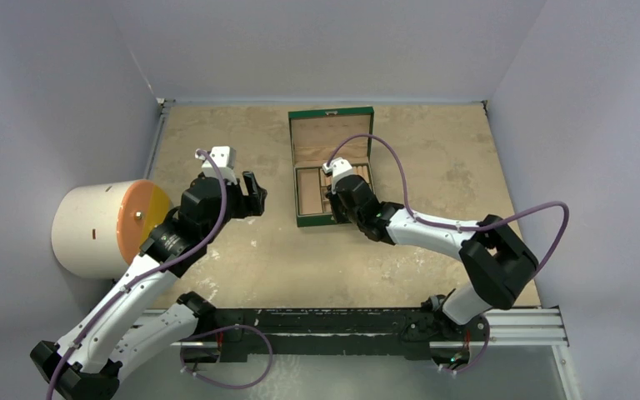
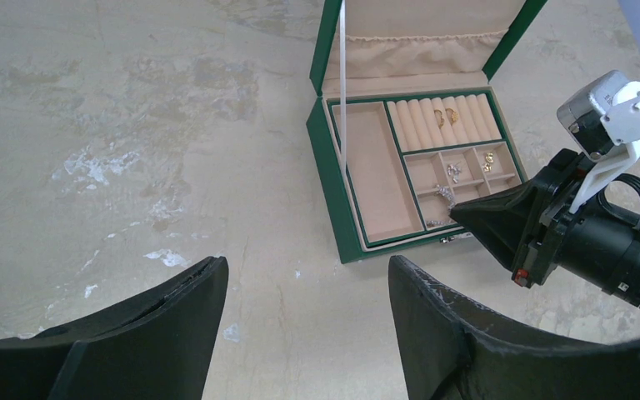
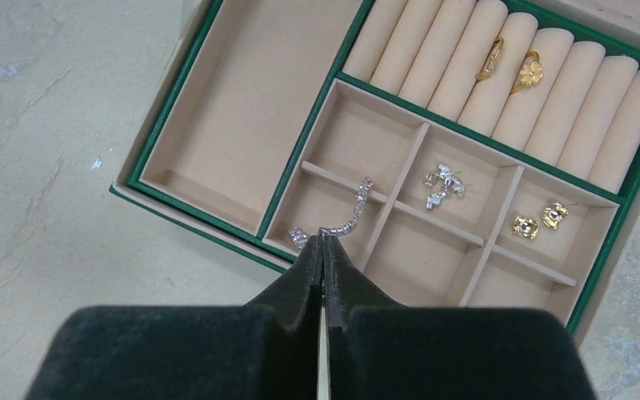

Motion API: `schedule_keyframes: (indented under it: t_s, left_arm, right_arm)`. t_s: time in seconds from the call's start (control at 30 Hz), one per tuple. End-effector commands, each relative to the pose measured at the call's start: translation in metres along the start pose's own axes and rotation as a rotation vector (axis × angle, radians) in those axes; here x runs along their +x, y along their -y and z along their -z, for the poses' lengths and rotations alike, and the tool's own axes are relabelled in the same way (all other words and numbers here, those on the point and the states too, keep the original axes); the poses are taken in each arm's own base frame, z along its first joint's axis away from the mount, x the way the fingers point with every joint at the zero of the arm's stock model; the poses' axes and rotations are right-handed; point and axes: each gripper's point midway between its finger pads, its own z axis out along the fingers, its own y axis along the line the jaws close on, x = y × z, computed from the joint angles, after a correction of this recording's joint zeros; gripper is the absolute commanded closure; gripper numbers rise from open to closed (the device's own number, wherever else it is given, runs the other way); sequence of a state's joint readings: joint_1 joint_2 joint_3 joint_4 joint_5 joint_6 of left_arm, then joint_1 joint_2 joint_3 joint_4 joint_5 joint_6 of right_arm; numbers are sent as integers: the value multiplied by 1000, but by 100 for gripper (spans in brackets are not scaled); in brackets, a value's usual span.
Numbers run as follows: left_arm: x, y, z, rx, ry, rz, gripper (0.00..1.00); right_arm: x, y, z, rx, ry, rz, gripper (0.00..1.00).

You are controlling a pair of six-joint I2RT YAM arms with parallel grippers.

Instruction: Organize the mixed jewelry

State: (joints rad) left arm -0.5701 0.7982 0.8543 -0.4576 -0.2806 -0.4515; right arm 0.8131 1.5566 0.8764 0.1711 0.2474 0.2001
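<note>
The green box (image 1: 331, 117) stands open at the back middle of the table. In the right wrist view my right gripper (image 3: 323, 233) is shut, its tips pinching a glittery silver chain (image 3: 354, 207) that lies across a divider of the near left small compartment. Silver studs (image 3: 443, 185) lie in the middle compartment and two gold studs (image 3: 540, 221) in the right one. Two gold rings (image 3: 510, 65) sit in the ring rolls. My left gripper (image 2: 304, 267) is open and empty over bare table, left of the box (image 2: 333, 167). It also shows in the top view (image 1: 254, 193).
A white cylinder with an orange lid (image 1: 104, 227) lies on its side at the table's left edge. Grey walls close the table on three sides. The box's long left compartment (image 3: 242, 108) holds nothing. The right arm (image 2: 600, 233) reaches over the box's near right corner.
</note>
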Motion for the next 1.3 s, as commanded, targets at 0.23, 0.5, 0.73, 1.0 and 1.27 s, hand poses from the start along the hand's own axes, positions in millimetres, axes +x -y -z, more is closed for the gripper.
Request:
schedule_keyframes:
  t_s: [0.23,0.5,0.73,1.0,1.27]
  left_arm:
    - [-11,3,1,15,34,-2,30]
    - [-11,3,1,15,33,-3,30]
    - [-11,2,2,16,36,-2,30]
    - [-12,2,3,16,38,-1,30]
    - [-11,2,3,15,38,-1,30]
  right_arm:
    - [-18,-1,13,-11,60,-53,100]
    - [-23,-4,7,-6,53,-63,90]
    - [-27,-6,2,-7,48,-66,83]
    - [-32,-5,7,-5,61,-74,79]
    - [-25,-2,31,-25,61,-102,79]
